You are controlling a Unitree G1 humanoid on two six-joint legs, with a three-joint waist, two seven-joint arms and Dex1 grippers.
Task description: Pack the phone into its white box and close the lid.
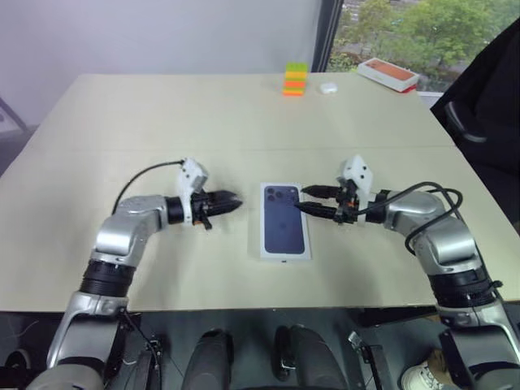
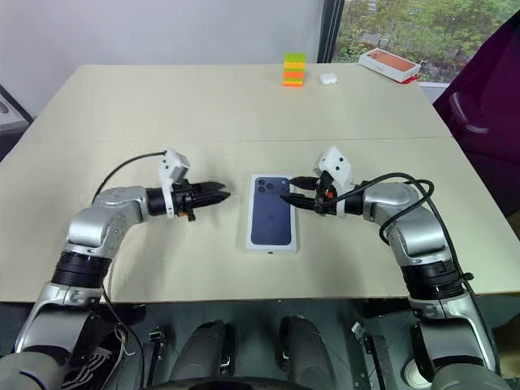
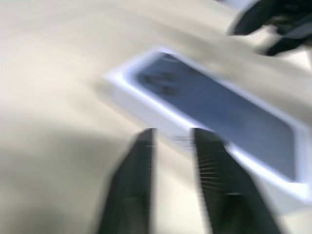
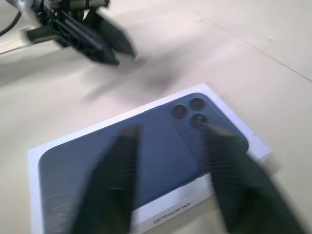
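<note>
The lid (image 1: pixel 284 221) lies flat on the beige table (image 1: pixel 162 122), white-rimmed, with the dark blue phone picture facing up. It covers the white box, so the box and the phone are hidden. My left gripper (image 1: pixel 234 201) hovers just left of the lid, pointing at it, with its fingers (image 3: pixel 141 156) a little apart and nothing between them. My right gripper (image 1: pixel 301 199) is at the lid's upper right corner, above the printed camera cluster, open and empty; its fingers (image 4: pixel 117 165) are slightly apart over the lid (image 4: pixel 146 146).
At the table's far edge stand a stack of coloured blocks (image 1: pixel 295 79), a small white case (image 1: pixel 328 87) and an orange-topped box (image 1: pixel 388 73). A dark chair (image 1: pixel 487 106) stands at the right. The table's front edge runs just below both forearms.
</note>
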